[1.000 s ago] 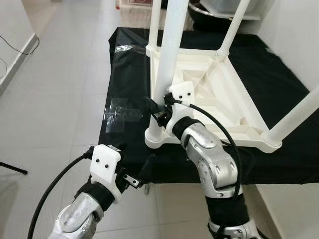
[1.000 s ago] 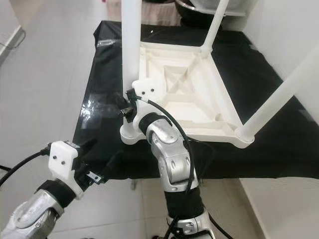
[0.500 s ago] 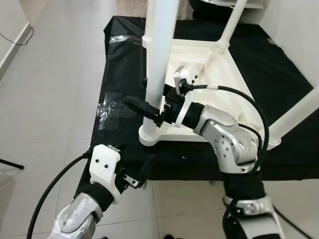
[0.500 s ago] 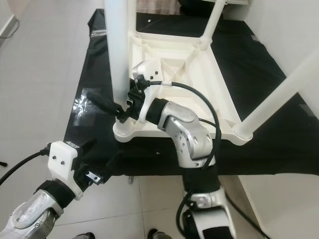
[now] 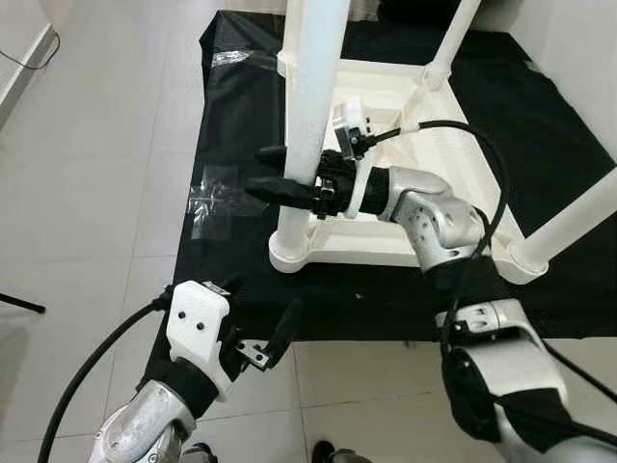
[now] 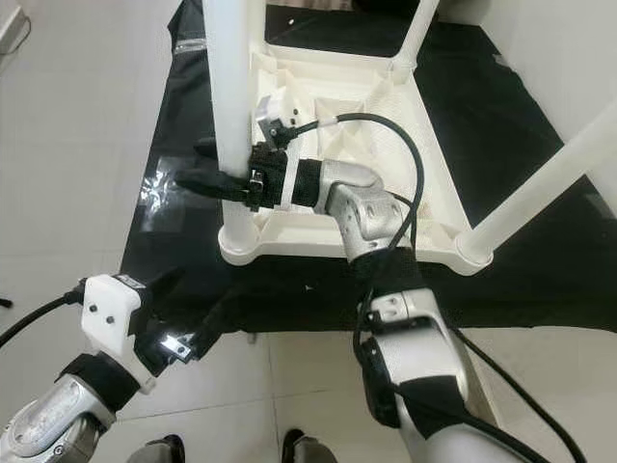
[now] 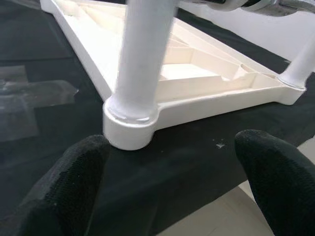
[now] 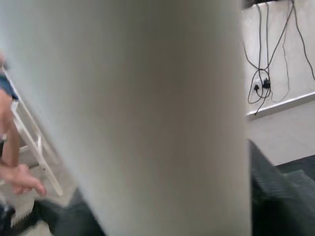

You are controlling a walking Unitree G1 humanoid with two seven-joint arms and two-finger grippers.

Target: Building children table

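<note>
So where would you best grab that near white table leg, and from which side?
Probably low on its round shaft, just above the corner socket, coming in level from the side. The near leg stands upright on the upturned tabletop, so its smooth straight shaft fits between two fingers. The right gripper already straddles it there, fingers open either side.

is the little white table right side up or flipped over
Flipped over. The white table lies top-down on the black sheet, ribbed underside showing, legs pointing up. The right tool straddles the near leg.
</note>
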